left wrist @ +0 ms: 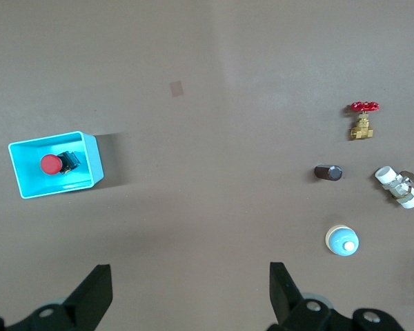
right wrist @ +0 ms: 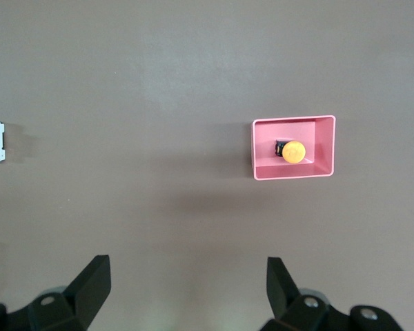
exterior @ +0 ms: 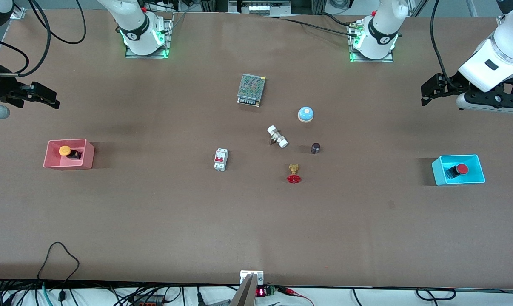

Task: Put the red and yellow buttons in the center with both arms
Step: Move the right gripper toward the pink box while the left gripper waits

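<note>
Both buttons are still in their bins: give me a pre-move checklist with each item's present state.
1. Red button lies in the blue bin, nothing over it: ok.
2. Yellow button lies in the pink bin, nothing over it: ok.
3. Left pincer open, over bare table beside the blue bin, not above the button: not ok for a grasp.
4. Right pincer open, also off its bin: not ok.
5. Centre drop spot: valve, breaker and dark cap lie there, with bare table nearer the camera: ok.
6. Button bodies' grip faces: cannot tell.
</note>
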